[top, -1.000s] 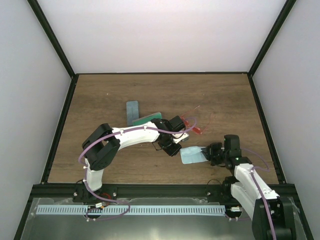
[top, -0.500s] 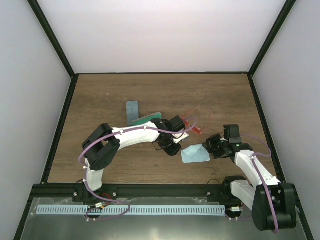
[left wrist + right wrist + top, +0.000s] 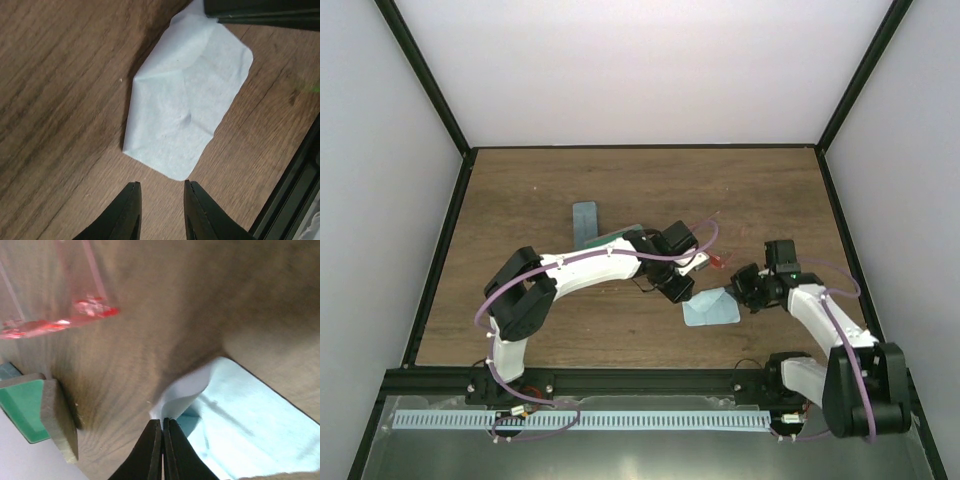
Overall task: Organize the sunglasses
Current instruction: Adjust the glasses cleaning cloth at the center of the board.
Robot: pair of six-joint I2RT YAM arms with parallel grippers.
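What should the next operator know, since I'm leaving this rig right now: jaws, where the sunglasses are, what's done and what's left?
Left gripper: jaws slightly apart, empty, pointed at the light-blue cloth.
Right gripper: jaws shut on that cloth's raised edge.
Sunglasses: red-framed, loose on the table just beyond the cloth; neither arm holds them.
Green case and grey-blue case lie farther left.
Done: nothing stowed.
Left: probably deal with the cloth, then get the sunglasses into a case.
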